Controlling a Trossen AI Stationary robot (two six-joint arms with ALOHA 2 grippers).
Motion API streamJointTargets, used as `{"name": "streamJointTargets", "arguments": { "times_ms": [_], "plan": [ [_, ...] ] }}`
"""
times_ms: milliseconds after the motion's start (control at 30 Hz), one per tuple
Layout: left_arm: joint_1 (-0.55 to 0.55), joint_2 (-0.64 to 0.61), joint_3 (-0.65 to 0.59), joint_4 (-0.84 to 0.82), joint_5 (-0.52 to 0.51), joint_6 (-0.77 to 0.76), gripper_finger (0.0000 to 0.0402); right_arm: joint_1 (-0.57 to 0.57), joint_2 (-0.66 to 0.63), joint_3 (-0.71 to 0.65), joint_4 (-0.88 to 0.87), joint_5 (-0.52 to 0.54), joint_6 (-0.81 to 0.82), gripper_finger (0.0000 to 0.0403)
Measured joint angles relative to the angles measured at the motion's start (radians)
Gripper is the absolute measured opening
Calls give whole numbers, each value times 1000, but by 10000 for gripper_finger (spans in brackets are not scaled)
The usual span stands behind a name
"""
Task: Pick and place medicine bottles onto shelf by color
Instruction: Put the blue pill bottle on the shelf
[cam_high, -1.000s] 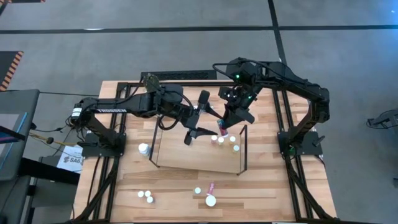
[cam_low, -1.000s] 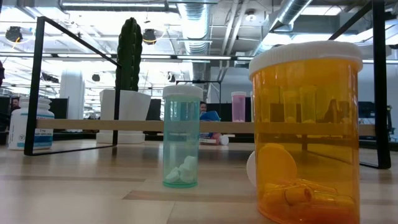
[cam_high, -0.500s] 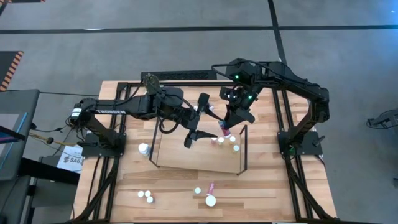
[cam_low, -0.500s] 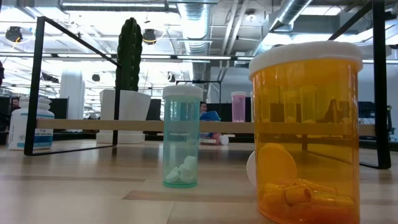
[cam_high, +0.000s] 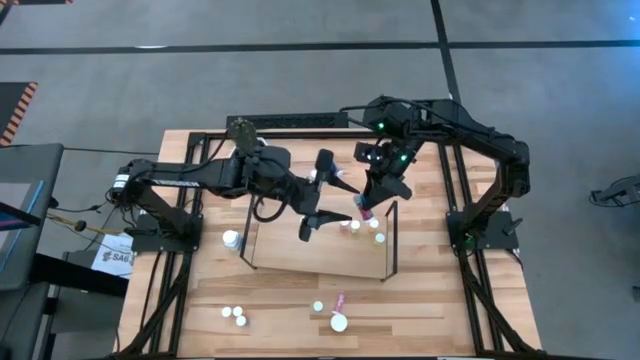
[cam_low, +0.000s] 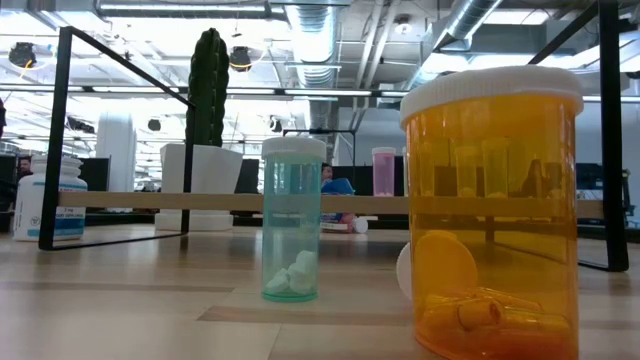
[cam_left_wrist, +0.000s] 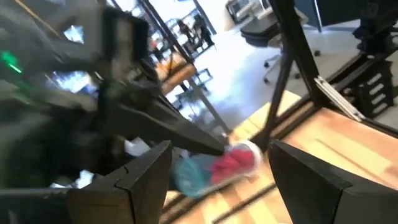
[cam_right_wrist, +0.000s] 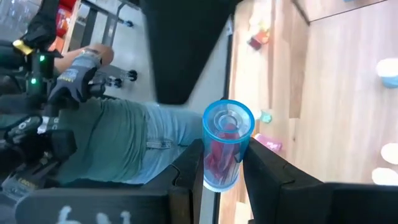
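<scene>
Gripping a red-filled bottle (cam_right_wrist: 227, 144) between closed fingers, the right gripper (cam_high: 363, 208) hangs over the shelf (cam_high: 300, 255)'s far right end, the empty, half-open left gripper (cam_high: 318, 195) just beside.

On the left arm (cam_high: 165, 172), white lettering runs along the dark link at about nine o'clock from the shelf (cam_high: 300, 255) in the high view; it looks like "TROSSEN", though the letters are too small to be sure. A white sheet (cam_high: 112, 255) lies off the bench's left edge at about eight o'clock, printed with dark letters starting "SA"; the rest is unreadable.
</scene>
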Motion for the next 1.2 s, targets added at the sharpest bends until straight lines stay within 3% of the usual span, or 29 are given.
{"name": "streamJointTargets", "arguments": {
  "times_ms": [833, 1200],
  "plan": [
    [2, 17, -1, 37, 81, -3, 252, 48, -1, 1, 151, -1, 54, 109],
    [-2, 19, -1, -4, 62, -31, 195, 65, 0, 1, 147, -1, 80, 109]
  ]
}}
